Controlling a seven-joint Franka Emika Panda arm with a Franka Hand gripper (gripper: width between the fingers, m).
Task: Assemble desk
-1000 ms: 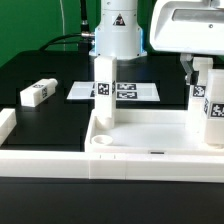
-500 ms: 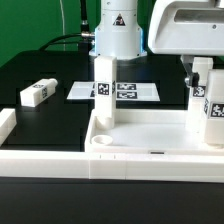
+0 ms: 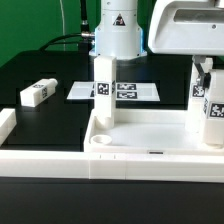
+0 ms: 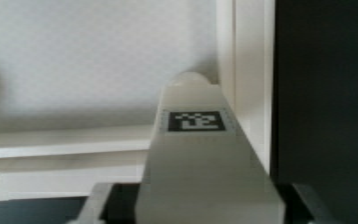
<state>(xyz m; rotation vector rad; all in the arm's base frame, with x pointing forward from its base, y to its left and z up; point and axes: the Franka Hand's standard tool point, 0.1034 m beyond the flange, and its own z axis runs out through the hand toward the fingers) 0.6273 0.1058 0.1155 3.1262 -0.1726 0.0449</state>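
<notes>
The single desk top point(image 3: 150, 132) lies on the black tabletop point(image 3: 60, 72), at the near edge in the exterior view. I count four legs. The left leg point(image 3: 103, 95) and the right leg point(image 3: 212, 115) stand upright in its back corners. The loose leg point(image 3: 35, 94) lies on the tabletop, well off to the exterior view's left. My end effector point(image 3: 208, 72) pinches the front right leg, with the pads flush on both its sides. One marker board point(image 3: 140, 91) lies behind the desk top.

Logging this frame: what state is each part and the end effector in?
desk top: flat on the table, three legs standing on it.
end effector: straddling the front leg on the exterior view's right; contact unclear.
legs on the exterior view's right: both upright at corners.
leg on the exterior view's left: upright at a corner, free.
loose leg: lying on the table, untouched.
</notes>
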